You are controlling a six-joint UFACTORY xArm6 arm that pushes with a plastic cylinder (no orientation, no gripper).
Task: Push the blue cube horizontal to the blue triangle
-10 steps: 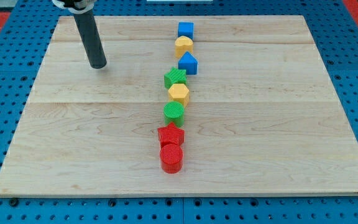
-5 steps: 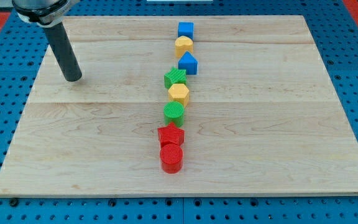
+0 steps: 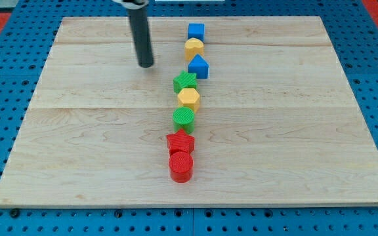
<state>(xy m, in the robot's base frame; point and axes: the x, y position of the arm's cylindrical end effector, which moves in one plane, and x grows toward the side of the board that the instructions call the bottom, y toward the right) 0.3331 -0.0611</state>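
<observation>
The blue cube (image 3: 196,31) sits at the view's top of a line of blocks running down the middle of the wooden board (image 3: 77,144). A yellow heart-shaped block (image 3: 193,48) is just below it, touching or nearly so. The blue triangle (image 3: 199,67) comes right after that. My tip (image 3: 146,65) rests on the board to the left of the blue triangle, about level with it and well apart from all blocks. The rod rises toward the view's top.
Below the blue triangle the line goes on: a green star-like block (image 3: 185,82), a yellow hexagon (image 3: 189,98), a green round block (image 3: 184,118), a red star (image 3: 180,141) and a red cylinder (image 3: 180,166). Blue pegboard surrounds the board.
My tip first moved left and down toward the board's left edge, then swung right and up to a spot close to the line of blocks. No block has moved.
</observation>
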